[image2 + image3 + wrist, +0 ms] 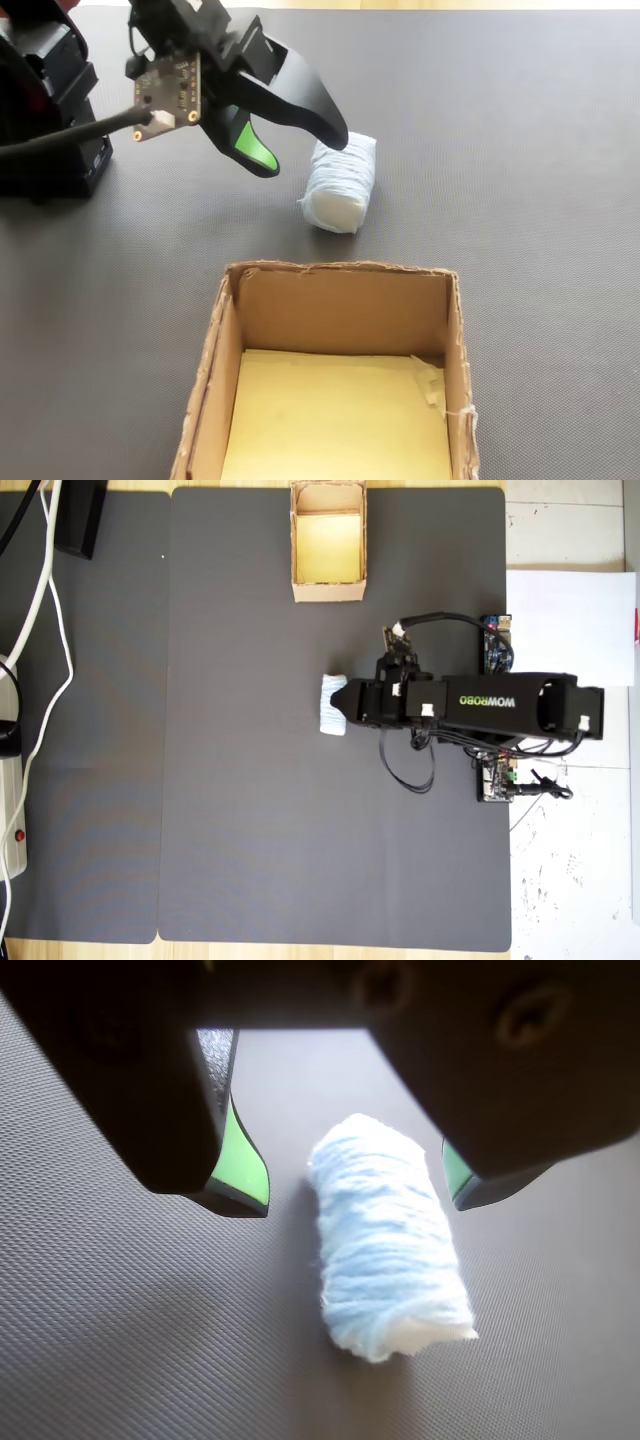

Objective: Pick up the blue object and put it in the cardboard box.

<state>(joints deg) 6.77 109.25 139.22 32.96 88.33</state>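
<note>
The blue object (385,1240) is a pale blue and white fuzzy roll lying on the dark mat. In the wrist view its far end sits between the two green-padded jaws of my gripper (355,1195), which stands open with a gap on each side of the roll. The fixed view shows the gripper (300,150) hanging over the roll's (340,185) far end, one black jaw tip just above it. From overhead, the gripper (345,702) overlaps the roll's (331,706) right edge. The cardboard box (340,300) stands open-topped with a yellow floor, near the camera; overhead it (328,590) sits at the mat's top edge.
The grey textured mat (250,810) covers most of the table. The arm's base and circuit boards (495,770) sit at the mat's right edge, beside white paper (570,620). White cables (45,630) and a black block (80,515) lie at the left.
</note>
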